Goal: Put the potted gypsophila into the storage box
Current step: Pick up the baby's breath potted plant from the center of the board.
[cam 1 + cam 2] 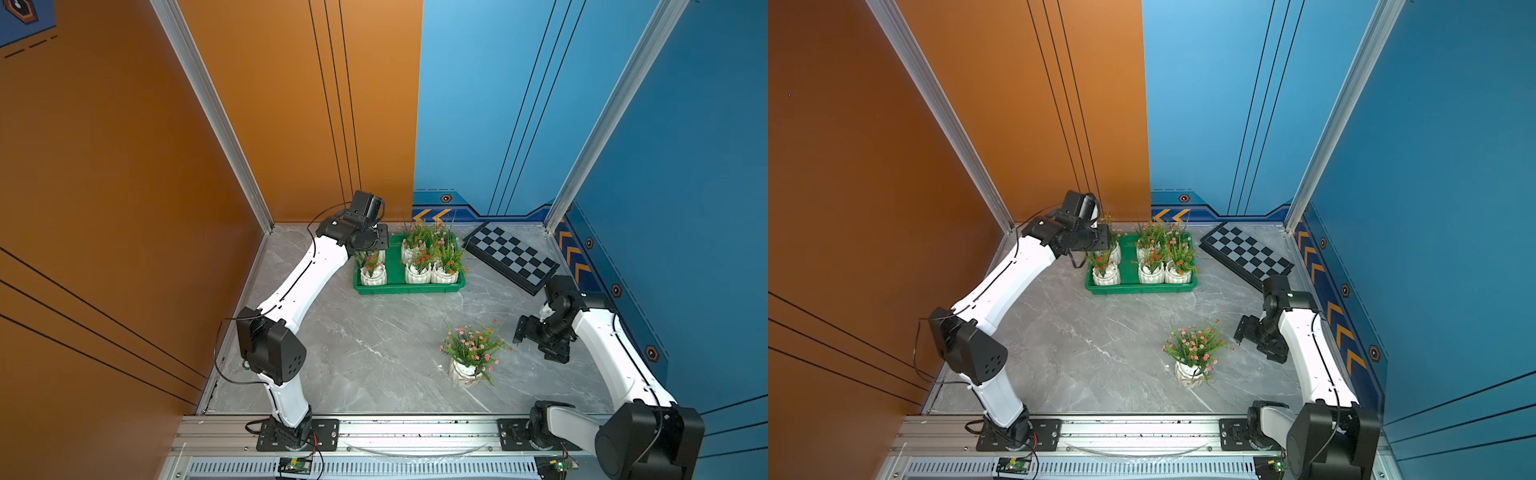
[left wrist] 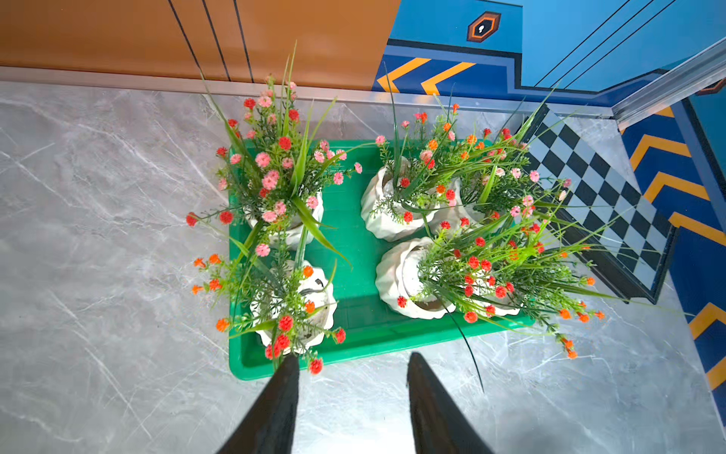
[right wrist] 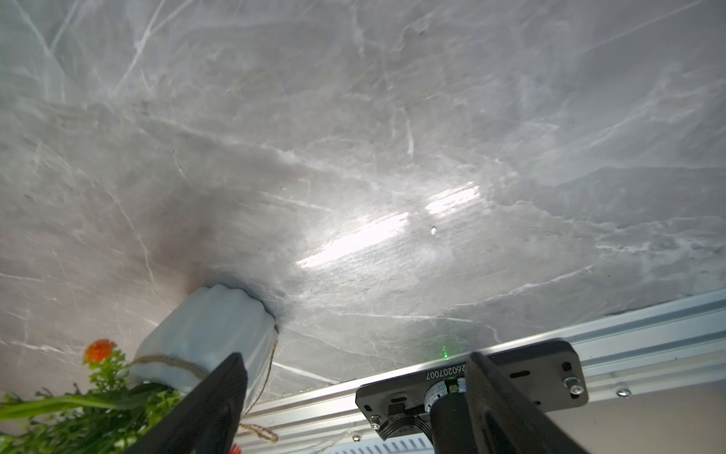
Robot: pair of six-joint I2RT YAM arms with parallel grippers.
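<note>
The left gripper (image 2: 353, 357) hung above the storage box (image 1: 409, 287), its jaws parted and nothing between them. Six potted gypsophila stood inside the box. Two stood directly beneath this gripper, the nearer one (image 2: 294, 306) just ahead of one fingertip, with a red flower touching or just beside that tip. The other four (image 2: 428, 243) were grouped further across the box.

The right gripper (image 3: 355, 355) was released, jaws spread wide and empty, low over the table (image 1: 374, 340). The seventh pot (image 1: 463, 372) stood upright on the table, just beside this gripper and outside one finger (image 3: 220, 393); whether they touched could not be determined.

A chequered board (image 1: 511, 257) lay beyond the box from the left gripper.
</note>
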